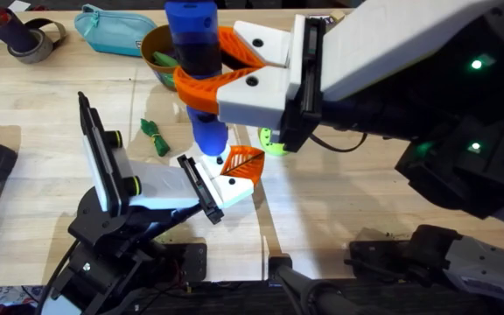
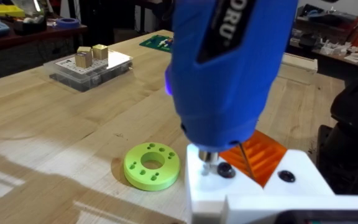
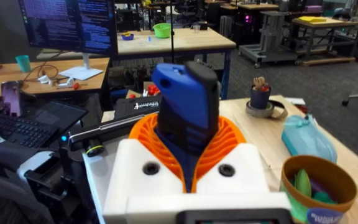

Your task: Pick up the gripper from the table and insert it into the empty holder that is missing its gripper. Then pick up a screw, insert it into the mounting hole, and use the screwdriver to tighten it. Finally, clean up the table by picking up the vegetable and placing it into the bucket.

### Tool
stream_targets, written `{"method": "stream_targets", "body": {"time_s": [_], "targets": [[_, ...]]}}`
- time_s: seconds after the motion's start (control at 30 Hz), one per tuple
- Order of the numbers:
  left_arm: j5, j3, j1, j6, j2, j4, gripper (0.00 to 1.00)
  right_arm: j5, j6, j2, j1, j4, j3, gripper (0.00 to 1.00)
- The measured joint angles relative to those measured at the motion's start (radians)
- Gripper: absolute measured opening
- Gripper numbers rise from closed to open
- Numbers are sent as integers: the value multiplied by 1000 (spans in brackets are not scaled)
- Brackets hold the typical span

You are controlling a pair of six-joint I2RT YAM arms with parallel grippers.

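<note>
The right gripper (image 1: 221,74) clamps the screwdriver (image 1: 196,52) over the holder (image 1: 160,188), probably tightening; the vegetable (image 1: 155,137) beside it awaits the bucket (image 1: 160,54).

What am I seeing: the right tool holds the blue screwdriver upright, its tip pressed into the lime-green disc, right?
Not quite. The right tool holds the blue screwdriver upright, but its tip meets a screw on the white base of the gripper, not the lime-green disc, which lies apart on the table. The left wrist view shows it.
</note>
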Motion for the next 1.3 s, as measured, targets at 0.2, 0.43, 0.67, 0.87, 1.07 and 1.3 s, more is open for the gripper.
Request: {"method": "stream_targets", "body": {"time_s": [0.2, 0.43, 0.67, 0.87, 1.07, 1.3], "targets": [[0, 0, 0, -6, 2, -17, 9, 2, 1, 1, 0, -5, -2, 39], [0, 0, 0, -6, 2, -16, 9, 0, 4, -44, 0, 4, -11, 38], [0, 0, 0, -6, 2, -16, 9, 1, 4, -71, 0, -11, -11, 39], [0, 0, 0, -6, 2, -16, 9, 1, 3, -59, 0, -12, -11, 38], [0, 0, 0, -6, 2, -16, 9, 2, 3, -31, 0, -13, -11, 39], [0, 0, 0, -6, 2, -16, 9, 4, 3, -29, 0, -12, -11, 38]]}}
